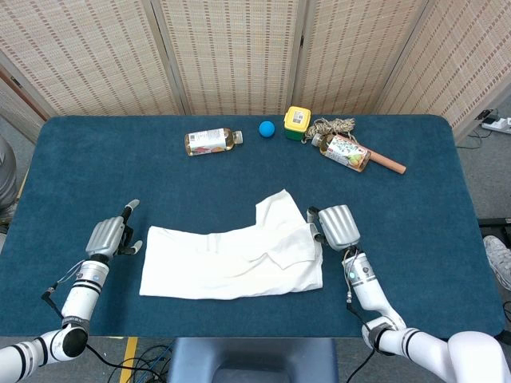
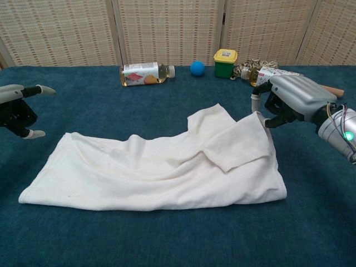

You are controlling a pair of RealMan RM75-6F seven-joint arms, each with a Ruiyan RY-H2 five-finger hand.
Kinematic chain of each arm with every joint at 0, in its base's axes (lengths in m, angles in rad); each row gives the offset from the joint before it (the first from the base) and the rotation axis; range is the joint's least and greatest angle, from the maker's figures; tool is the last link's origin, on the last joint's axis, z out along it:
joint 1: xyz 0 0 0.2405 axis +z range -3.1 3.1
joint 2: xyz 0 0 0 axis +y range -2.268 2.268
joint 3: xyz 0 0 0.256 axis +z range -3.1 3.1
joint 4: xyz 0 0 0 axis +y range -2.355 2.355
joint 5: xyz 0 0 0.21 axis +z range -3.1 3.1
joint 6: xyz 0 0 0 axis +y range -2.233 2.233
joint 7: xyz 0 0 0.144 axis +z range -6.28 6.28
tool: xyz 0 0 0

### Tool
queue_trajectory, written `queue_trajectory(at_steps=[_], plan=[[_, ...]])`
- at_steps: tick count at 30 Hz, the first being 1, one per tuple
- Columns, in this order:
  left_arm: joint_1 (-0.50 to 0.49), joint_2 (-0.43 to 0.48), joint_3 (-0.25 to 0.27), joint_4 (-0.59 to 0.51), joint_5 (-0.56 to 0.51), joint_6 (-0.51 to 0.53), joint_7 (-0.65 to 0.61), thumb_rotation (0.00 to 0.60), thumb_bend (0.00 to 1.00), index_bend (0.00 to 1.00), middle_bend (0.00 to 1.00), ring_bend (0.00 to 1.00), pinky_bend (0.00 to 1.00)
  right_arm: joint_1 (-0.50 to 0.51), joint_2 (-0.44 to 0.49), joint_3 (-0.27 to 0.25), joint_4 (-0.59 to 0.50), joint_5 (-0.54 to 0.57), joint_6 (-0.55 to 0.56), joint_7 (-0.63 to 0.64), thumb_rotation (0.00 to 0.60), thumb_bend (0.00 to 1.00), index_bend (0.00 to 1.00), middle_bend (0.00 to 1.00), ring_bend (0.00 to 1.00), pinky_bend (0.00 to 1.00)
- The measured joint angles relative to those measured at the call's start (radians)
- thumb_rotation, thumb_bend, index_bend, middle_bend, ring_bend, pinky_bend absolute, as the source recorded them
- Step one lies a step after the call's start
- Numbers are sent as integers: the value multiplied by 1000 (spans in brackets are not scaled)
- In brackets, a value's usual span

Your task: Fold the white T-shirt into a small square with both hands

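Note:
The white T-shirt (image 1: 231, 263) (image 2: 150, 172) lies crumpled and partly folded across the near middle of the blue table (image 1: 96, 167), one sleeve pointing toward the far side. My right hand (image 1: 335, 226) (image 2: 289, 100) pinches the shirt's right edge and holds that edge slightly raised and drawn inward. My left hand (image 1: 110, 237) (image 2: 16, 105) hovers just left of the shirt's left corner, fingers spread, holding nothing and clear of the cloth.
Along the far edge lie a juice bottle (image 1: 209, 141) (image 2: 144, 73), a blue ball (image 1: 266, 128) (image 2: 197, 68), a yellow-lidded green tub (image 1: 297, 123) (image 2: 225, 62), a coil of rope (image 1: 339, 125), a second bottle (image 1: 346, 152) and a wooden stick (image 1: 391, 164).

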Motion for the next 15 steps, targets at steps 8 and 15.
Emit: queue_trajectory(at_steps=[8,15], plan=[[14,14,1,-12,11,7,-14,600,352,0,887,843,981,35,-40,16,73,29,-35,12,600,608,829,974,971,1000],[23,24,4,-23,15,10,-18,600,351,0,887,843,981,66,-77,28,143,56,-69,21,600,608,829,974,971,1000]])
